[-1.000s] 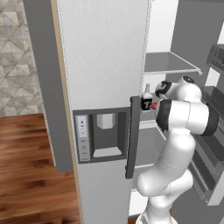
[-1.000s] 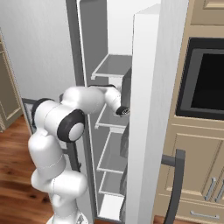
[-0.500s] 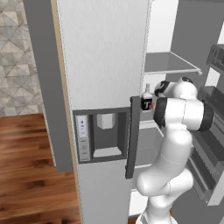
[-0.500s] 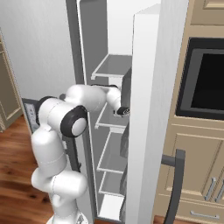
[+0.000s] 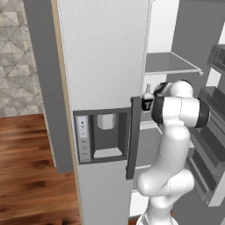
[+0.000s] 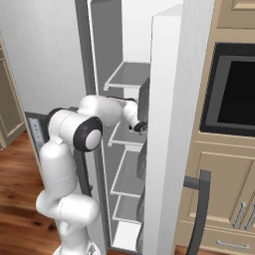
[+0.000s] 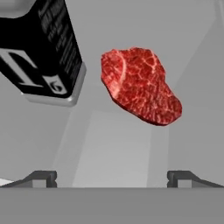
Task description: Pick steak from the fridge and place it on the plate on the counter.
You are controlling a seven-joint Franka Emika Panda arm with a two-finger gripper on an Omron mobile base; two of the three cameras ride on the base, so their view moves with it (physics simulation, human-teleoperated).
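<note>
Steak (image 7: 141,86) beside dark bottle (image 7: 41,52)

Ahead of the pincer, the small red lump of raw steak (image 7: 141,86) looks moist and marbled, its surface rough and faintly glossy. Up and to its left, the dark bottle with a pale "T" label (image 7: 41,52) looks like smooth, matt plastic. The tall white-grey fridge (image 5: 103,52) has a finely brushed matt door; its grey shelves (image 6: 130,74) look smooth and matt.
</note>
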